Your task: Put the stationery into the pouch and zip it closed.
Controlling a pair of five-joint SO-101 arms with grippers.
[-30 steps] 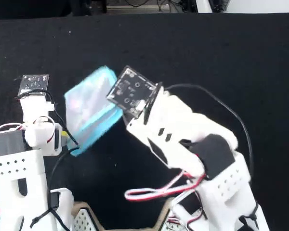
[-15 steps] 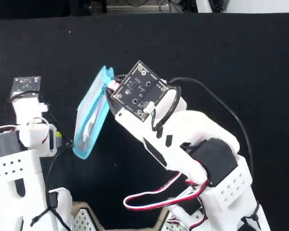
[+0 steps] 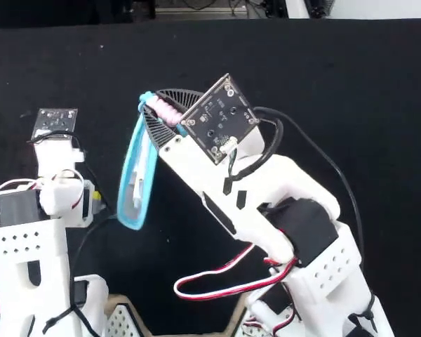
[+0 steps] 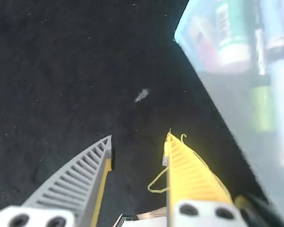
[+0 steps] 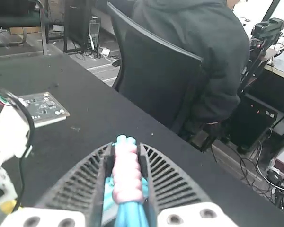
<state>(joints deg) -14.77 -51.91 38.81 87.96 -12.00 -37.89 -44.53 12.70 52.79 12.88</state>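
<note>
Right hand (image 3: 156,109) pinches pouch (image 3: 137,175) by pink top end. Pouch hangs edge-on, 9 o'clock from middle of high view. Looks soft, floppy, light; pens (image 4: 229,33) inside may slide. Best hold: top edge. Left hand (image 4: 139,138) part open, holding nothing, at pouch's 8 o'clock. Black counter (image 3: 337,84); chair (image 5: 151,80) behind.

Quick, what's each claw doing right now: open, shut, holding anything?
Left gripper: open, holding nothing.
Right gripper: shut on the pouch, gripped at one end.
</note>
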